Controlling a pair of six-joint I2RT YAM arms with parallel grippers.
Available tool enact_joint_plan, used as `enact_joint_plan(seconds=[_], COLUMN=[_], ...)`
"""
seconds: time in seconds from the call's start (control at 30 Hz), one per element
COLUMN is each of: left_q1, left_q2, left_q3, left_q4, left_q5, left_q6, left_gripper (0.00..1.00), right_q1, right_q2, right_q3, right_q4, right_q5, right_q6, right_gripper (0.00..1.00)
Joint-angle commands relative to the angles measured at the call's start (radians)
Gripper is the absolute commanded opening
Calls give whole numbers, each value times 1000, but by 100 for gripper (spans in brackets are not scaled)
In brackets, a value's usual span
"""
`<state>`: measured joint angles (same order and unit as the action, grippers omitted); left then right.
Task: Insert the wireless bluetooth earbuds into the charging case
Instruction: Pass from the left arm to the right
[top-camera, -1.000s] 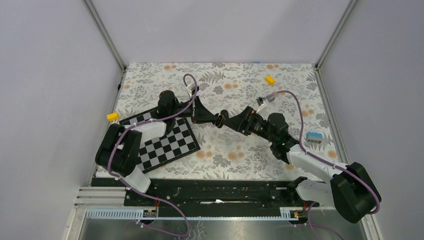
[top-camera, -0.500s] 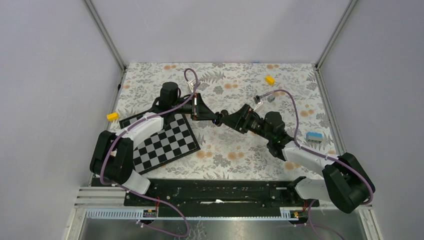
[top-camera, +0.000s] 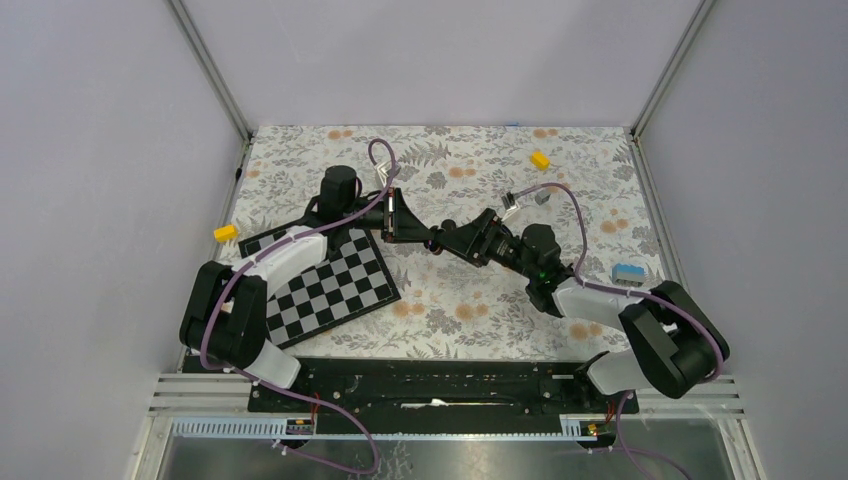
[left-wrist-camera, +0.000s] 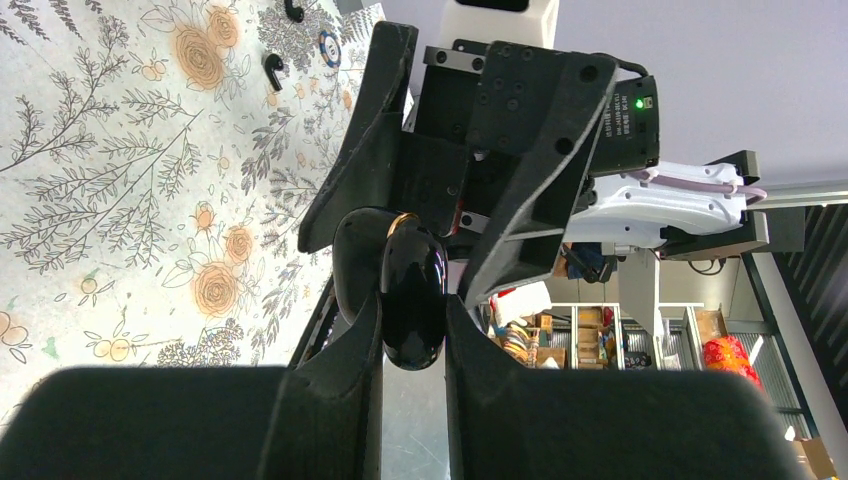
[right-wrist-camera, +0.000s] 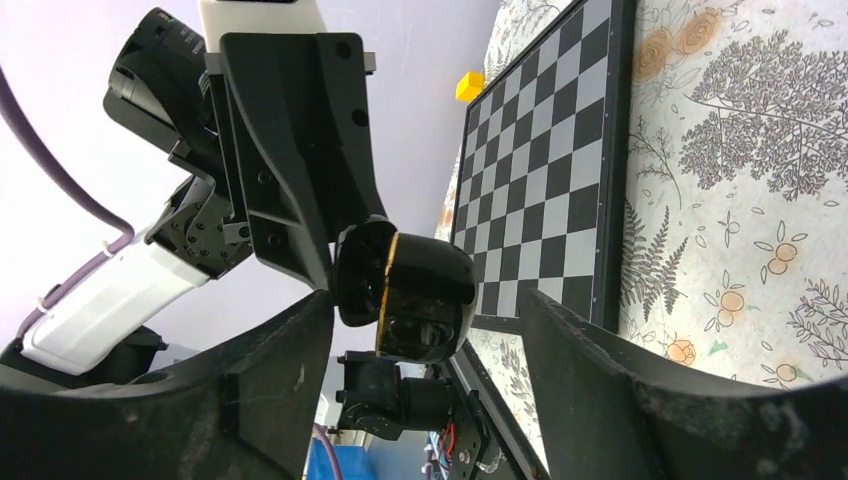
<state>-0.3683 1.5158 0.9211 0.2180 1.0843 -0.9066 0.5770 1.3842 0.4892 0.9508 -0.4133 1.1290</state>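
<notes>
The charging case, a glossy black pebble with a thin gold seam, is held off the floral mat by my left gripper, which is shut on it. My right gripper faces it with one finger on each side of the case. Its jaws are open, and a clear gap shows on the right side. From above, the two grippers meet at the case in the middle of the mat. Two tiny black earbuds lie on the mat beyond, next to a small ring.
A black-and-white chessboard lies on the left of the mat under my left arm. Yellow blocks sit at the left edge and far right. A blue-and-white object rests near the right wall.
My right gripper has slid left up to the left gripper and its jaws have narrowed around the case. The left gripper turned slightly in place, still holding the case.
</notes>
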Motion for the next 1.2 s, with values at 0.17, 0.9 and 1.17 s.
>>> enact_joint_plan(seconds=[0.17, 0.9, 1.17], left_q1=[-3, -3, -3], left_q2=[-35, -31, -33], left_q3=[-3, -7, 7], left_q4=[30, 34, -32], left_q5=[7, 6, -10], left_q6=[8, 0, 44], left_gripper=[0, 47, 58], right_q1=[7, 7, 7], right_q2=[47, 69, 73], right_q3=[5, -27, -30], right_q4=[153, 207, 208], right_q5=[-17, -26, -22], right_q6=[53, 69, 74], right_gripper=[64, 26, 14])
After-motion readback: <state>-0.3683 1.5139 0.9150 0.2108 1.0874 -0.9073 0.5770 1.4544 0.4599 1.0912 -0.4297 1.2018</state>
